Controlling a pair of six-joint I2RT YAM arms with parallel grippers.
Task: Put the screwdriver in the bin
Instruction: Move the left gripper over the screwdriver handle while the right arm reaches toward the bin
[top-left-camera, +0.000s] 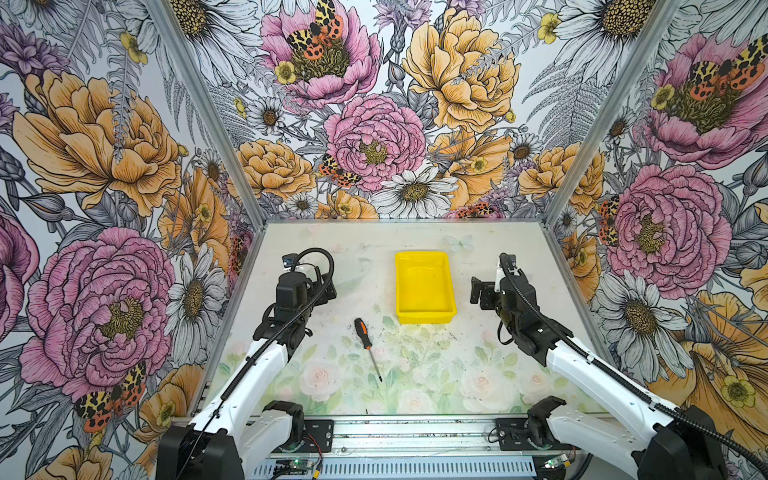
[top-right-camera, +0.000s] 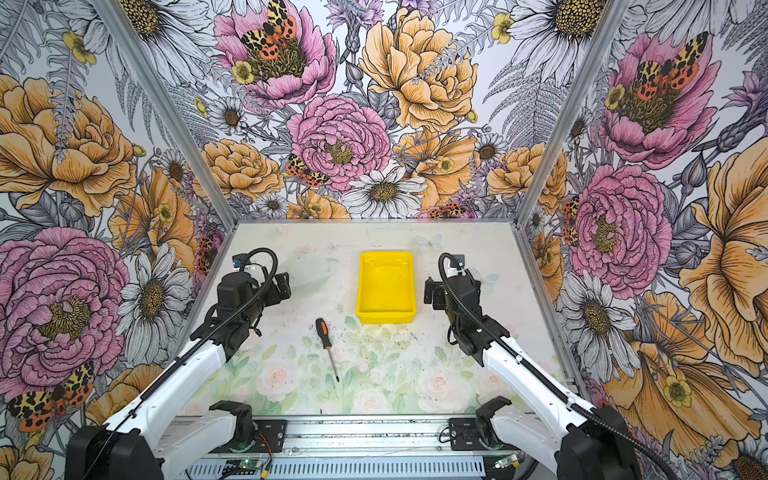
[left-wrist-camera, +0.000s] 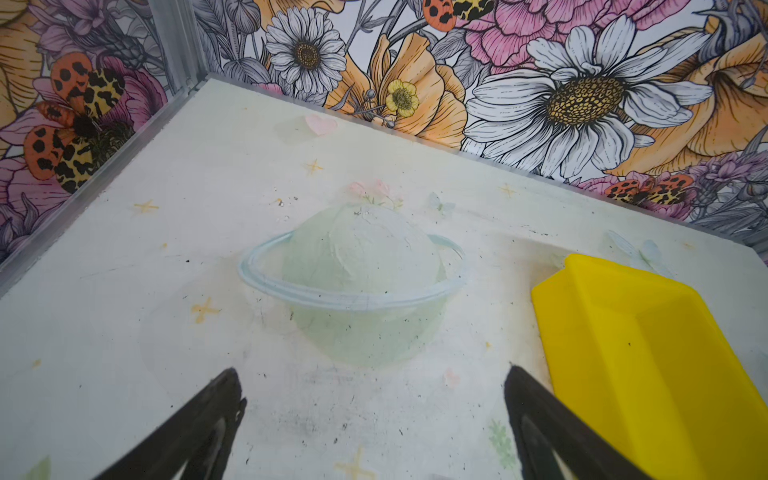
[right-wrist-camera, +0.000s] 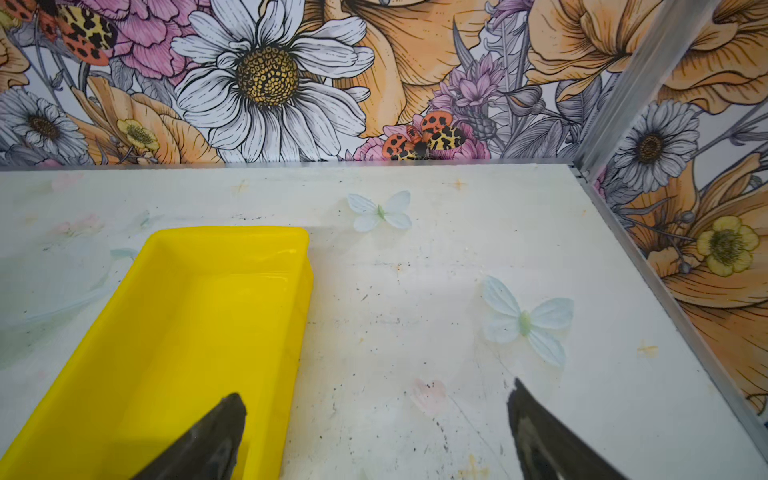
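**A:** While both arms hang over the table (top-left-camera: 457, 374), where is the screwdriver (top-left-camera: 365, 345)?

**B:** It lies flat behind the left gripper (top-left-camera: 326, 289), a little to that gripper's inner side and back toward the arm bases. It is well apart from both grippers. Its handle end faces the far wall and its tip faces the bases.

**A:** And are the grippers released?

**B:** Yes. In the left wrist view the left gripper (left-wrist-camera: 372, 386) has its jaws spread wide with only bare table between them. The right gripper (right-wrist-camera: 376, 399) looks the same, spread and grasping nothing.

**A:** Why spread like that?

**B:** I'd say because the pickup is yet to come. The left gripper is the nearer one. The handle is the thick part, so that seems the place to close on, since the shaft is thin and lies close against the surface.

**A:** And the bin?

**B:** It sits between the two grippers, nearer the right one, with its open side up and nothing inside (right-wrist-camera: 187, 332). A drop from above should land easily.

**A:** What can't you make out?

**B:** Neither wrist view shows the screwdriver at all. The left wrist view catches one end of the bin (left-wrist-camera: 602, 266), and the rest is cut off by the frame edge. Only the fingertips show in the wrist views. In both top views the left gripper's jaws are partly masked by its own wrist and cable. The screwdriver's tip is too small to tell what kind it is.
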